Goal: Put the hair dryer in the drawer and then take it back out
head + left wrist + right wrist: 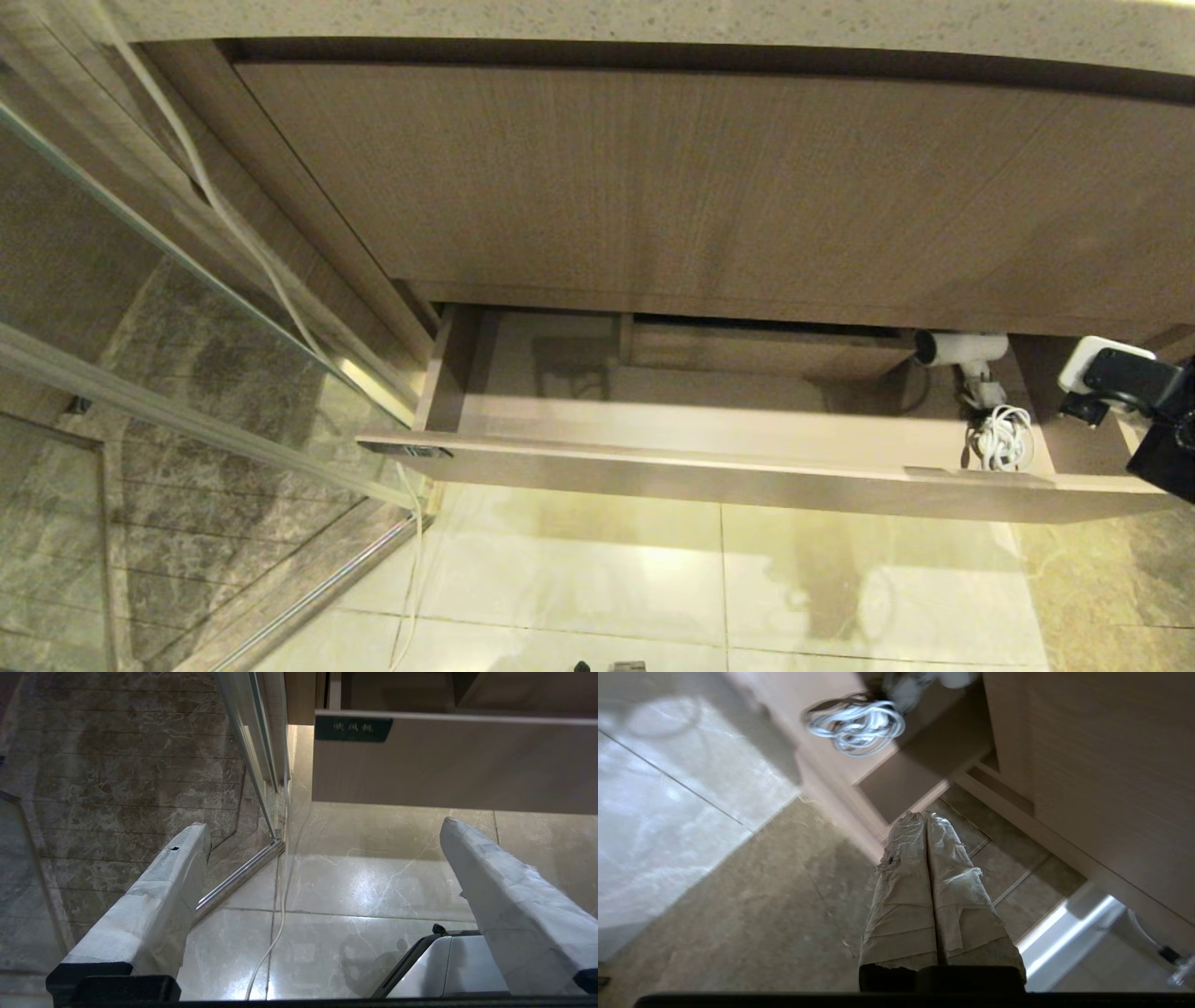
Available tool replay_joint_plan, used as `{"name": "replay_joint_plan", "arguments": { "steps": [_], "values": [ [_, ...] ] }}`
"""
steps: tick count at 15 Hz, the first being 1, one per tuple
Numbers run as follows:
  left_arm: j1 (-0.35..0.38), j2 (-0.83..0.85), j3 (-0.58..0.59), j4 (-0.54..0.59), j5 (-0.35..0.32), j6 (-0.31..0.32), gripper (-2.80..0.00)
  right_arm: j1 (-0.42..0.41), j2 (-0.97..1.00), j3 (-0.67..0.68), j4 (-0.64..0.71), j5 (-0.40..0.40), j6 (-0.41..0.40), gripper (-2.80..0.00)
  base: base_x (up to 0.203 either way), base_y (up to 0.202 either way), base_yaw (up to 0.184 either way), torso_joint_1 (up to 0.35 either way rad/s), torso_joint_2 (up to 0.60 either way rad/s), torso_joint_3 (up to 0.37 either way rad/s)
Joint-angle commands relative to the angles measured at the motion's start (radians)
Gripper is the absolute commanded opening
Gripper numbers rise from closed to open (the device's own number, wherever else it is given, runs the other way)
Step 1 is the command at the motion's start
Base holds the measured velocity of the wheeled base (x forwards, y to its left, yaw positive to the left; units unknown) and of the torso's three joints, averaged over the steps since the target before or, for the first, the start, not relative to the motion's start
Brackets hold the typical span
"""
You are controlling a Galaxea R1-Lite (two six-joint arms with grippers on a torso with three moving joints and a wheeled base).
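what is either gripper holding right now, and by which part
Nothing. The right gripper is shut on air beside the drawer; the hair dryer lies inside. The left gripper is open, empty.

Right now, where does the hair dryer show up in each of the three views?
Head view: the hair dryer lies in the right end of the open drawer, its bundled cord nearer the front.
Left wrist view: not in it; only the drawer's front is seen.
Right wrist view: the cord bundle near the top edge, body blurred and cropped above it.
Shared landmark: the drawer's wood-grain front.
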Motion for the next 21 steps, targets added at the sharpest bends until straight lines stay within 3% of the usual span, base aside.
{"name": "replay_joint_plan", "arguments": {
  "steps": [1,5,7,11,14,21],
  "values": [
    [0.000,0.000,0.000,0.000,0.000,0.000,0.00,-0.035,0.086,-0.058,-0.002,-0.006,-0.004,-2.80,0.000,0.000,0.000,0.000,0.00,0.000],
    [0.000,0.000,0.000,0.000,0.000,0.000,0.00,-0.118,0.218,-0.193,0.071,-0.013,0.075,-2.80,0.000,0.000,0.000,0.000,0.00,0.000],
    [0.000,0.000,0.000,0.000,0.000,0.000,0.00,-0.144,0.283,-0.225,0.101,-0.020,0.159,-2.80,0.000,0.000,0.000,0.000,0.00,0.000],
    [0.000,0.000,0.000,0.000,0.000,0.000,0.00,-0.147,0.367,-0.265,0.137,-0.097,0.267,-2.80,0.000,0.000,0.000,0.000,0.00,0.000],
    [0.000,0.000,0.000,0.001,0.000,0.000,0.00,-0.147,0.475,-0.315,0.188,-0.185,0.437,-2.80,0.000,0.000,0.000,0.000,0.00,0.000],
    [0.000,0.000,0.000,0.000,0.000,0.000,0.00,-0.193,0.671,-0.465,0.353,-0.220,0.586,-2.80,0.000,0.000,0.000,0.000,0.00,0.000]
  ]
}}
